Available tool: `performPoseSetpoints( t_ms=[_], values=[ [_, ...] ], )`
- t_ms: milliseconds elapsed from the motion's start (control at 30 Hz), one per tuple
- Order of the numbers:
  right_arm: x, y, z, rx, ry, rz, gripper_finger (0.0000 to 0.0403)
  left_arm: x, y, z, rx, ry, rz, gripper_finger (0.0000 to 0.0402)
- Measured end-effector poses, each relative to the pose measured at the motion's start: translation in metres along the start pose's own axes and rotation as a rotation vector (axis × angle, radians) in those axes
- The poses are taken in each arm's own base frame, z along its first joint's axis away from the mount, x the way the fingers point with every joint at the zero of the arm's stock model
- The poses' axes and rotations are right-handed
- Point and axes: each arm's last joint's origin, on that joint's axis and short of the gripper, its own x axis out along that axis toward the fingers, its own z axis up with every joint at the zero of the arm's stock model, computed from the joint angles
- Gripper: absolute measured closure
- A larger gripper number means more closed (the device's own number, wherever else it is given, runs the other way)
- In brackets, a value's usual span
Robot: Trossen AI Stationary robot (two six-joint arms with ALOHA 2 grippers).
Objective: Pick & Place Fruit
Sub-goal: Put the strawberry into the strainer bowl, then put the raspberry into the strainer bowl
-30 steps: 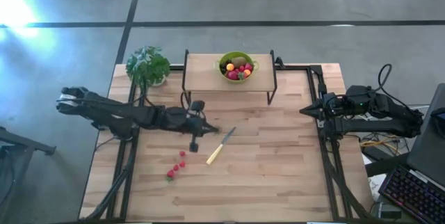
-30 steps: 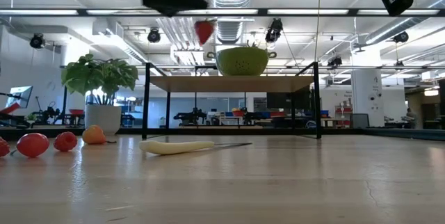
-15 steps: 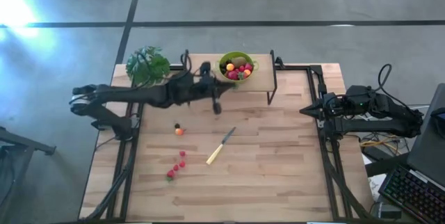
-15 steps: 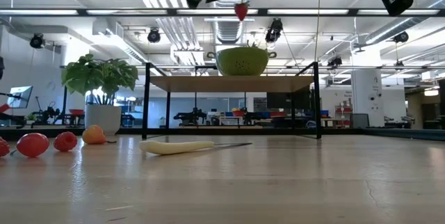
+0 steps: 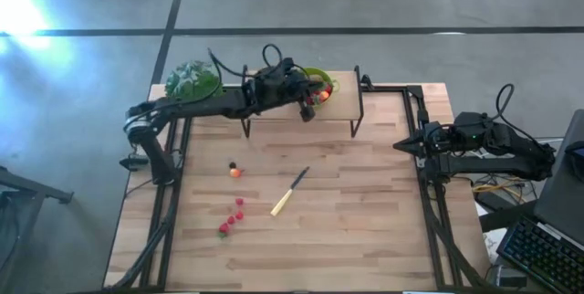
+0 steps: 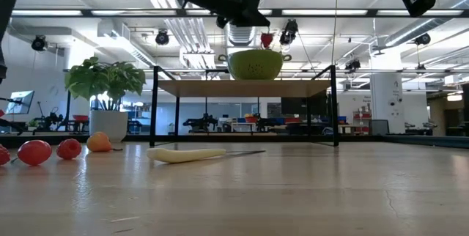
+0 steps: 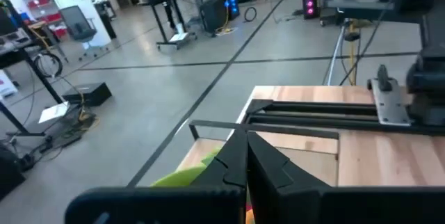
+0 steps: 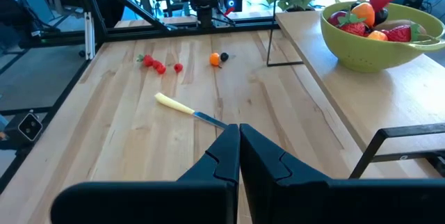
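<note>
Left end effector (image 5: 308, 110) clamped on 1 glossy red strawberry (image 6: 267, 39), above round perforated green bowl (image 6: 255, 64)

High view straight down over whole tabletop (image 5: 365, 212); low view level at tabletop edge, facing the shelf (image 6: 242, 87); wrist views look past own fingers; all share green bowl (image 5: 321, 78).

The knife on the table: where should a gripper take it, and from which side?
The knife lies flat and diagonal on the table, clear of the loose fruit. Probably best to grip the thick pale handle from straight above, fingers closing across its width; the blade looks thin and flat.
</note>
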Motion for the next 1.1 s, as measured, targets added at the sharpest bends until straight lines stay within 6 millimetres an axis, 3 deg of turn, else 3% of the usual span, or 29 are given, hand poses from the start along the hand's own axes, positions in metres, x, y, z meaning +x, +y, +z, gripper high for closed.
performPoseSetpoints(
  t_ms=[533, 1100],
  values=[
    [0.000, 0.000, 0.000, 0.000, 0.000, 0.000, 0.0394, 0.008, 0.003, -0.020, 0.064, 0.158, 0.048, 0.0399],
    [0.000, 0.000, 0.000, 0.000, 0.000, 0.000, 0.0394, 0.008, 0.002, -0.020, 0.104, 0.168, 0.043, 0.0324]
  ],
)
